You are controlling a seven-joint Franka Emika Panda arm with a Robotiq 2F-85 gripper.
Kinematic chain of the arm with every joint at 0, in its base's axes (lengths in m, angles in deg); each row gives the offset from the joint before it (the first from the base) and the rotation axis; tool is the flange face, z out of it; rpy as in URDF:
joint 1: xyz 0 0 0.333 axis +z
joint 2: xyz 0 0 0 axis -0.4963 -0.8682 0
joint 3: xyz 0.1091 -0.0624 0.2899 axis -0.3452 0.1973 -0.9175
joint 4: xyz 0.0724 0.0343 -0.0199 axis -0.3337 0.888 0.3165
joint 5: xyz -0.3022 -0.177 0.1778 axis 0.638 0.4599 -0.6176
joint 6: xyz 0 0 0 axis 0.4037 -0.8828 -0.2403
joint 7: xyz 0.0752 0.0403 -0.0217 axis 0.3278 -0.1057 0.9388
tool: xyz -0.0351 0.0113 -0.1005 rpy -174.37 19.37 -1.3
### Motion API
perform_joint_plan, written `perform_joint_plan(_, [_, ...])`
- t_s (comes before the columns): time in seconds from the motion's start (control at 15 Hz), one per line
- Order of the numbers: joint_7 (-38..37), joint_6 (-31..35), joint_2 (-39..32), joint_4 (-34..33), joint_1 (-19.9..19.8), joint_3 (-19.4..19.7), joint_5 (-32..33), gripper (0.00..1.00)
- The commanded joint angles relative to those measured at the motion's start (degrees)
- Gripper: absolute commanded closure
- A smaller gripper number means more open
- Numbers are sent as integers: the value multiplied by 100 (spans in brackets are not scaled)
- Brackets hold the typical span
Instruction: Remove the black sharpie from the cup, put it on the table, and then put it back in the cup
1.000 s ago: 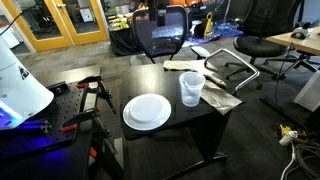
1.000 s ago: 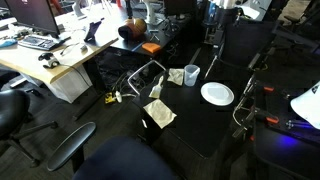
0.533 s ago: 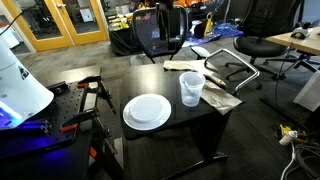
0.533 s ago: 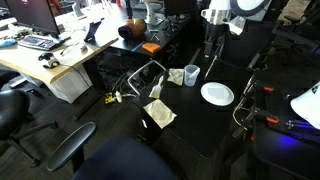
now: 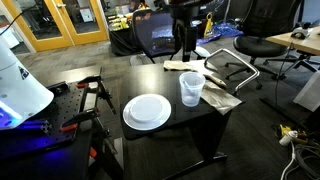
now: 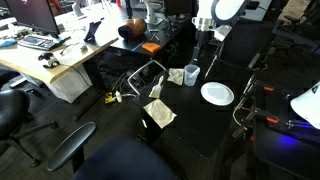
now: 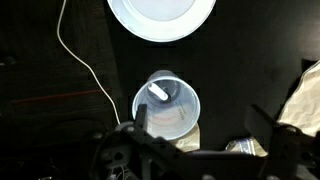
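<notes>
Gripper (image 5: 186,55) hangs empty, its jaws spread wide, above the cup (image 7: 166,105) near one side edge of the table (image 5: 195,120). I think this is to descend straight onto the black sharpie (image 7: 158,91) leaning inside.

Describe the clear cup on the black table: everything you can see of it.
The cup is a translucent clear-plastic tumbler, slightly tapered, widest at its round open rim. It stands upright on the black table, apart from the white plate and close to crumpled pale paper; whether the paper touches it cannot be told. In the wrist view a short pale stick-like shape lies inside near the rim; what it is cannot be told. The gripper hangs above, open, not touching it.
</notes>
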State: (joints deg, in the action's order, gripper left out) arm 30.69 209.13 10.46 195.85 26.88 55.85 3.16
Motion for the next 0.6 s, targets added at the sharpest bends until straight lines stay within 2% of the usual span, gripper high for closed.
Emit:
perform_joint_plan(0.0, [-10, -17, -79, -94, -32, -25, 12, 0])
perform_joint_plan(0.53, [11, -73, -354, -326, -84, -19, -34, 0])
